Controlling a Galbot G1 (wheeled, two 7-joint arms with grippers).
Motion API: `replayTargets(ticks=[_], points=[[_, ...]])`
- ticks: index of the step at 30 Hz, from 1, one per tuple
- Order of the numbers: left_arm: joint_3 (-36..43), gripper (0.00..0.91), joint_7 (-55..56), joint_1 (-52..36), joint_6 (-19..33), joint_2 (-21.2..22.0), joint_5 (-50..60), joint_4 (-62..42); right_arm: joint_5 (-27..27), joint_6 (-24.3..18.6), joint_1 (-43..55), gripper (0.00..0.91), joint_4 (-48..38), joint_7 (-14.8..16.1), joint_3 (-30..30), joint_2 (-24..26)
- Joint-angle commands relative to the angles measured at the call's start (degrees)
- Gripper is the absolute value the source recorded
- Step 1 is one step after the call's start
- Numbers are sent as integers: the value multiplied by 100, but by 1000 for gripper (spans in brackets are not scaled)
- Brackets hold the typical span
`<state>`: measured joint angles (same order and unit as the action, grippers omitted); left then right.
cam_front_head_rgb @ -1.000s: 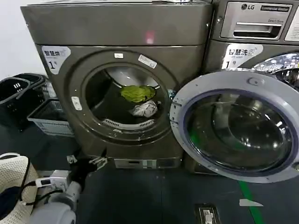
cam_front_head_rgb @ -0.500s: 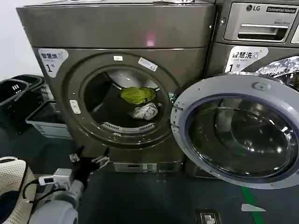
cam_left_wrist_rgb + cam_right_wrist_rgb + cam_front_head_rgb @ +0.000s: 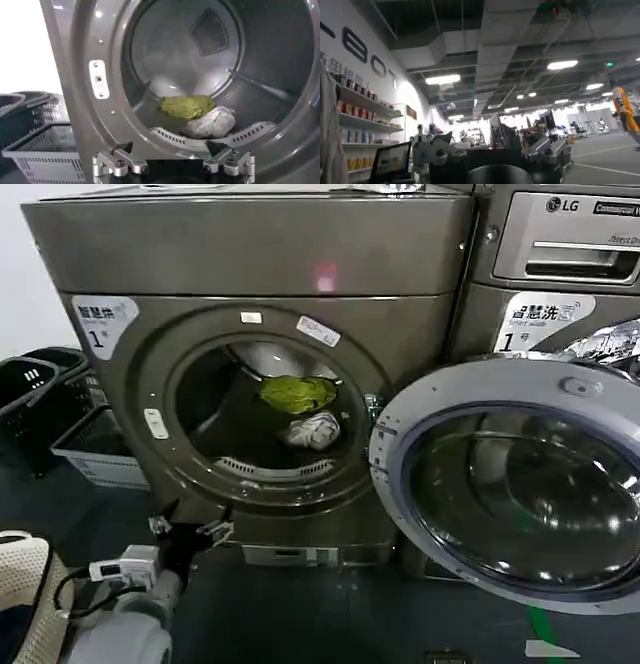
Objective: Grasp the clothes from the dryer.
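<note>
Honestly, left gripper [image 3: 190, 531], jaws spread wide below the dryer [image 3: 250, 274] port, should rise toward the clothes [image 3: 298, 394] inside.

Left gripper [image 3: 190, 529], jaws apart, hovers below the dryer [image 3: 250, 294] port.

The big grey-brown dryer [image 3: 250, 364] stands with its round door [image 3: 520, 484] swung wide open to one side. Inside the drum lie two bits of clothes — a crumpled green one [image 3: 298, 393] at the back and a white one [image 3: 312, 430] touching its front edge.
</note>
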<state>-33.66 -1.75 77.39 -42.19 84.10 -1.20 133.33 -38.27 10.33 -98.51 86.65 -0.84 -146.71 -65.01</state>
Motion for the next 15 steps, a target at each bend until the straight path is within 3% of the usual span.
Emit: replayTargets(ticks=[1, 15], points=[[-1, 907, -73, 16, -281, 9, 38, -13, -5, 4, -1, 907, 15, -5, 3, -7], [4, 907, -94, 49, -281, 10, 19, 12, -7, 8, -1, 907, 29, -12, 17, -31]])
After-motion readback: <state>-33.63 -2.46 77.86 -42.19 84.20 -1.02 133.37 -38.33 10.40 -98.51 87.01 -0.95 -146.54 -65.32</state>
